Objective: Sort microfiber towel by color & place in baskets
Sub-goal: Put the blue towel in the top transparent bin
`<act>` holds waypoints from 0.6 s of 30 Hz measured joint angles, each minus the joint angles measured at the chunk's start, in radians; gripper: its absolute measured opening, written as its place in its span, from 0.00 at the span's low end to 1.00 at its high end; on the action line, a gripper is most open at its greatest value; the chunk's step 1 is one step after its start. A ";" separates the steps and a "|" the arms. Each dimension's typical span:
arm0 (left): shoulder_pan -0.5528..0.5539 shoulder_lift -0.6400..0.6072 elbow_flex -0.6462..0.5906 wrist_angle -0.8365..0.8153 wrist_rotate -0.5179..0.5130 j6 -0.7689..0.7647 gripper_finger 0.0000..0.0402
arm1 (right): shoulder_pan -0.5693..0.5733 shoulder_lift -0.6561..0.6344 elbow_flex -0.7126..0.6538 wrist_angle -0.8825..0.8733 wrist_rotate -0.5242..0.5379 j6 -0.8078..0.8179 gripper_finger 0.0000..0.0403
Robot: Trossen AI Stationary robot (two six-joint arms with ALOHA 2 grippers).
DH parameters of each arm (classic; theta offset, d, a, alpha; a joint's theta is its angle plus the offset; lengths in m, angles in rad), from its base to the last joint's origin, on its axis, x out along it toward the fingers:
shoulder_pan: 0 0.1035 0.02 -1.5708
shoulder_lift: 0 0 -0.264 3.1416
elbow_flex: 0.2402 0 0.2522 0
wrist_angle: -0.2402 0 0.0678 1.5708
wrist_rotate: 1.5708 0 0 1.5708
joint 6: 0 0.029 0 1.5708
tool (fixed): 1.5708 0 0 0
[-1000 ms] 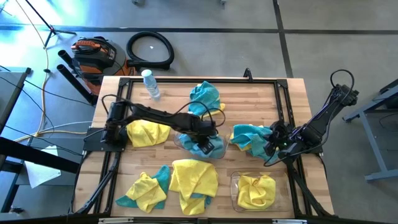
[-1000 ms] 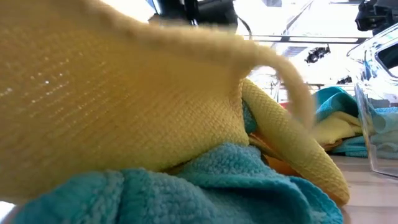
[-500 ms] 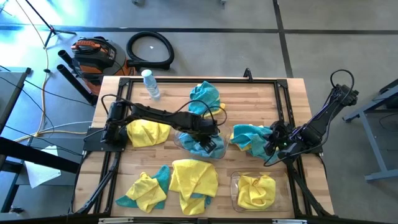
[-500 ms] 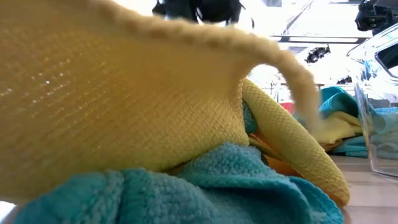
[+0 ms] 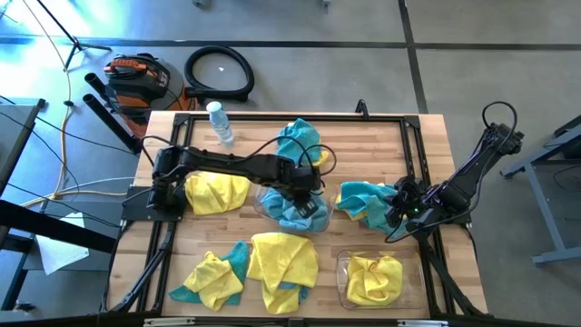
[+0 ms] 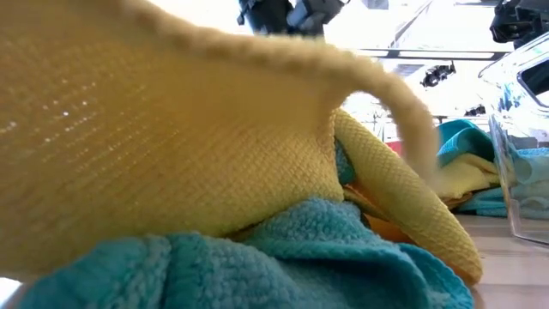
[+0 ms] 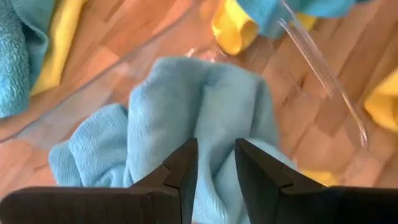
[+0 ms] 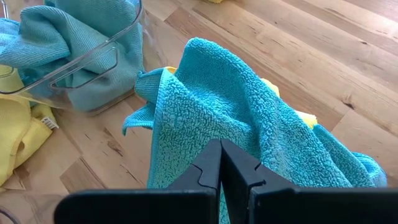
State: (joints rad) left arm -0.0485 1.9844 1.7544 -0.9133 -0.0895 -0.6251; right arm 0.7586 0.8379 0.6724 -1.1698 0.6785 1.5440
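Left gripper (image 7: pixel 214 163) hovers directly over the teal towel (image 7: pixel 186 118) lying in the center basket (image 5: pixel 263 207), fingers narrowly parted, nothing held. Right gripper (image 8: pixel 219 163), fingers pressed together, hovers above another teal towel (image 5: pixel 363 200) on the table (image 5: pixel 427 145), right of that basket, nearer the right arm.

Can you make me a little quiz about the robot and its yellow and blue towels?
1. True or false: the basket near the table's front edge holds a yellow towel.
2. What colour is the towel lying in the basket under the left gripper?
A. yellow
B. teal blue
C. red
3. Fill in: the right gripper is at the table's right side, above a ____ towel.

Key: 1 true; 2 B; 3 teal blue.
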 joint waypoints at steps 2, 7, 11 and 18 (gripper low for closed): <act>-0.020 -0.017 0.001 -0.013 -0.011 0.001 0.23 | 0.000 0.000 0.000 0.000 0.000 0.000 0.00; -0.083 -0.076 0.001 -0.018 -0.022 0.000 0.23 | 0.000 0.000 0.000 0.000 -0.001 0.000 0.00; -0.143 -0.128 0.002 -0.029 -0.025 0.025 0.23 | 0.000 0.000 0.000 0.000 -0.001 0.000 0.00; -0.216 -0.202 0.002 -0.142 -0.057 0.051 0.23 | 0.000 0.000 0.000 0.004 -0.001 0.000 0.00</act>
State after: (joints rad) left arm -0.2641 1.7822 1.7561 -1.0555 -0.1460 -0.5745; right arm 0.7586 0.8379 0.6724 -1.1663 0.6777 1.5440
